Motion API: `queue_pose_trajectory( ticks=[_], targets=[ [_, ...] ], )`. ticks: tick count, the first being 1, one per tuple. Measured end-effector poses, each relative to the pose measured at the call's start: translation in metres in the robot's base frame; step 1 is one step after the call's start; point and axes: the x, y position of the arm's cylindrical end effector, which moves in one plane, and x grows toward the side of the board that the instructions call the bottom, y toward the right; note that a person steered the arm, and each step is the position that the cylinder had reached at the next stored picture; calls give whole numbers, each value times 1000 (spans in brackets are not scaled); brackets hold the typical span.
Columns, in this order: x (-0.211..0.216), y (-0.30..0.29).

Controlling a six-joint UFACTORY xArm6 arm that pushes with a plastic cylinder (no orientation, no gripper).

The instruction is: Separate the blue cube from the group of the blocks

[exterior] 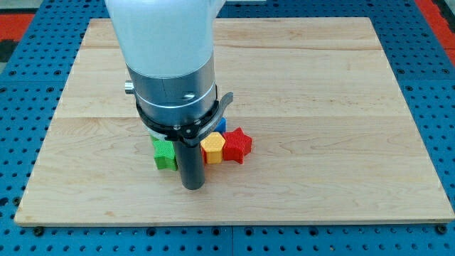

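Below the centre of the pale wooden tabletop [341, 107], slightly toward its left edge, the small blocks sat in a tight cluster near the bottom edge, well apart from every corner. My tip [193, 187], the lower end of the straight dark rod, rested on the wood at the bottom side of that cluster, between the green block and the yellow one. The arm carried no pincer at all, only the rod, so nothing was grasped or released. The green ribbed plastic block [164, 154], its shape partly hidden, lay just beside the rod on the view's left. The yellow ribbed plastic hexagon-like block [212, 148] lay just beside the rod on the view's right and touched the red ribbed plastic star-shaped block [238, 145] further right. The blue plastic cube [221, 125] showed only as a small corner above the yellow block, tucked behind the arm's grey metal collar [174, 92] and touching the group; most of it was hidden. The arm's white housing [163, 28] covered the wood above the cluster. Around the tabletop ran a blue perforated base [441, 85]
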Motion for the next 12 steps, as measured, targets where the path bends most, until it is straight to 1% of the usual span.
queue_pose_trajectory(
  ticks=[4,7,8,9,10,11,12],
  targets=[
    [0,0],
    [2,17],
    [-8,-4],
    [-39,-2],
    [-53,11],
    [-77,10],
    [-115,19]
  ],
)
